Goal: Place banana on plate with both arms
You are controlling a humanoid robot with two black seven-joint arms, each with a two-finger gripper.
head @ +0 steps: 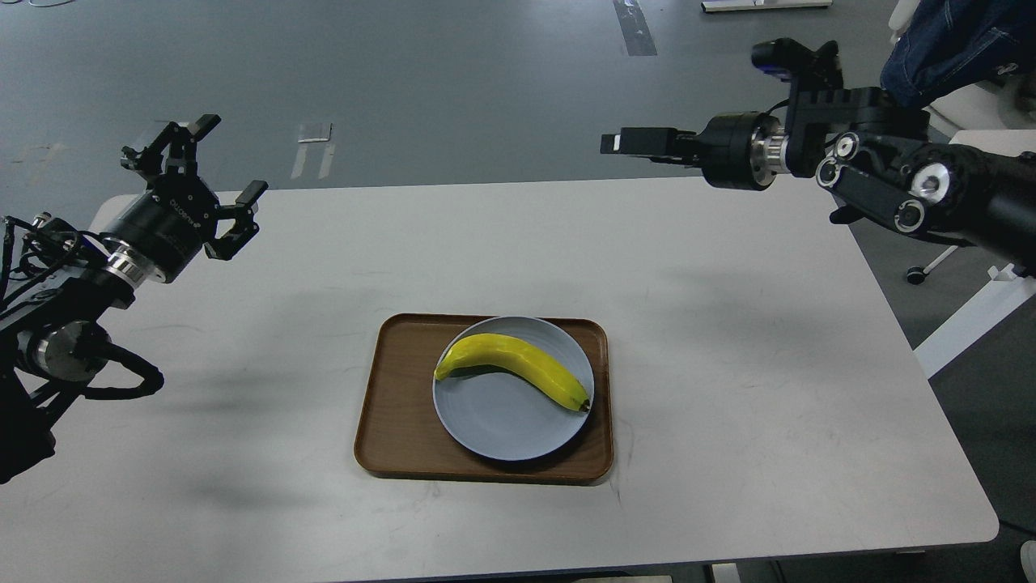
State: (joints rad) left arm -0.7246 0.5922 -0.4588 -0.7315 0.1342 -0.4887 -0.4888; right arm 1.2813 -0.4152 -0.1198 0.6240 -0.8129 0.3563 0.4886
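The yellow banana [518,369] lies on the pale blue-grey plate [502,425], its stem at the left and its dark tip at the plate's right rim. Nothing touches it. My left gripper [229,159] is open and empty, raised above the table's far left corner. My right gripper [622,142] is raised high above the table's far edge at the right, well away from the banana. It points left and is seen side-on, so its two fingers cannot be told apart.
The plate sits in a brown wood-grain tray [398,421] near the middle front of the white table [728,405]. A chair with a blue denim garment [947,48] stands at the far right, beside another white surface [991,162].
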